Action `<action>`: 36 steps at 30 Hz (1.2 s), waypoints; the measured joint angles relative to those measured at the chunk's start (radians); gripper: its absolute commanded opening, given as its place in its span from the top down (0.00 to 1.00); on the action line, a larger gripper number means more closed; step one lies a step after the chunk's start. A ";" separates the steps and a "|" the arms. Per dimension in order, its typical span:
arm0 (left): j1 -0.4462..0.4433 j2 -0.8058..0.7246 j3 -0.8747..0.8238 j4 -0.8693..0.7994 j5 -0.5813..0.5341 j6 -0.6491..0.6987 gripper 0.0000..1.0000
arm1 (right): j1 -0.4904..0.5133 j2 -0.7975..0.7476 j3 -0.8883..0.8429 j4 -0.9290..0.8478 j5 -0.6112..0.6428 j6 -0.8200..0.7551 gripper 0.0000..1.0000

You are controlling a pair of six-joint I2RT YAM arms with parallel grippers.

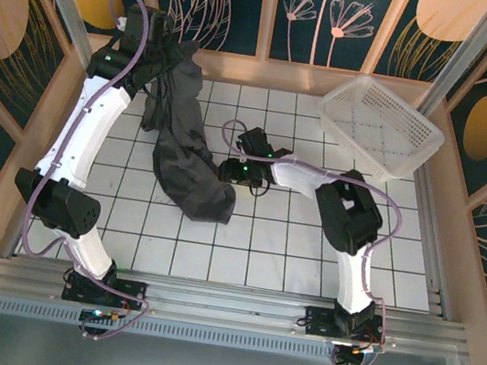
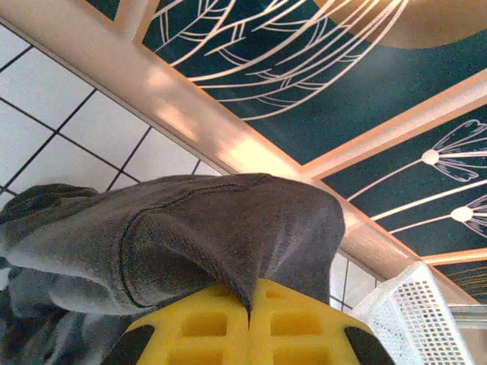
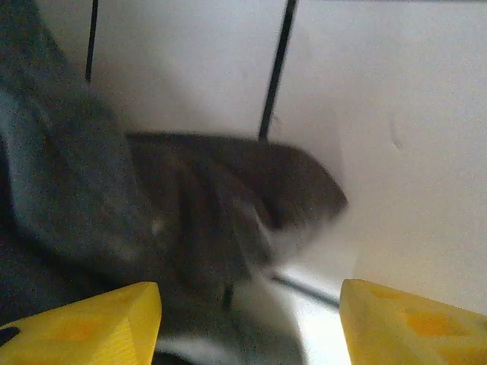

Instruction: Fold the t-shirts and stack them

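Cloth sets the geometry here: one dark t-shirt (image 1: 179,149) runs as a long, bunched strip from the far-left corner of the table (image 1: 307,248) toward its middle. Your left gripper (image 2: 249,315) is clamped on the far end near the far edge, with a fold of hem pinched tight in it. Your right gripper (image 1: 230,169) sits at the middle of the table, jaws spread and nothing in them, and the shirt's loose near end lies just to its left on the surface. Judged from this, your right arm is the nearer one for that end, reaching leftward across the strip's long axis
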 measured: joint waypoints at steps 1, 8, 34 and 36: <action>0.000 0.000 -0.005 0.002 0.000 -0.005 1.00 | 0.000 0.028 0.031 0.000 0.002 0.000 0.36; 0.000 -0.012 -0.010 0.006 -0.003 -0.018 1.00 | 0.000 0.137 0.199 -0.014 -0.001 0.002 0.35; 0.021 -0.103 -0.008 0.063 -0.101 -0.020 1.00 | -0.144 -0.051 0.268 -0.017 0.149 0.050 1.00; 0.036 -0.102 -0.001 0.072 -0.100 -0.020 1.00 | -0.183 -0.107 0.313 -0.017 0.182 0.032 1.00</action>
